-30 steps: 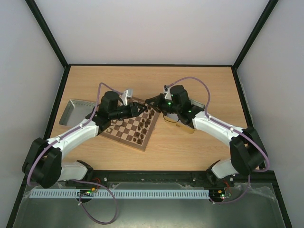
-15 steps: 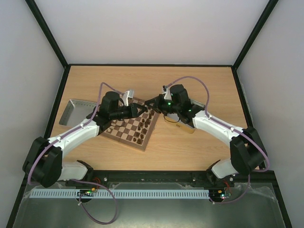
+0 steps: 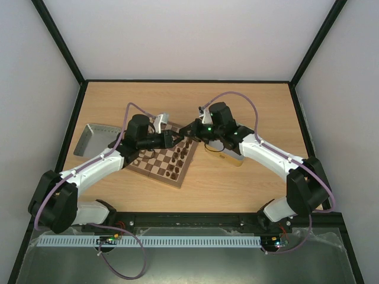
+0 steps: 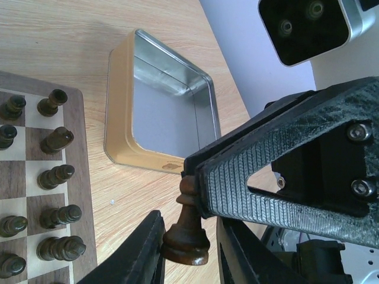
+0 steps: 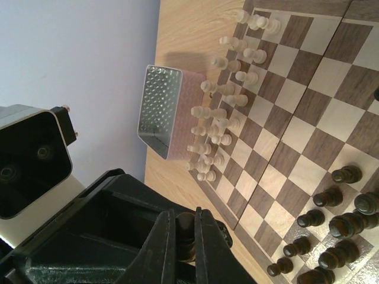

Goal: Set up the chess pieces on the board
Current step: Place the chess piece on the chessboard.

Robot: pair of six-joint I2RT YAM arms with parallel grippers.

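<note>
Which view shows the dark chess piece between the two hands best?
Left wrist view: the dark piece shows nearly whole. The right wrist view shows only a sliver between its fingers; the top view hides it.

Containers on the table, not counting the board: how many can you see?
2: the grey tray lies left of the board, and the metal tin lies right of it. No other container shows in any view.

Readable text: none could be made out in any view.
Chessboard [image 5: 331, 65]: showed only plain tan and dark checks, with no legible file letters or rank numbers.
Metal tin [image 4: 118, 118]: showed bare gold and silver walls, with no legible brand.
Grey tray [image 5: 155, 106]: showed a dimpled surface only.
Wrist camera housing [image 4: 308, 23]: carried no legible logo.
</note>
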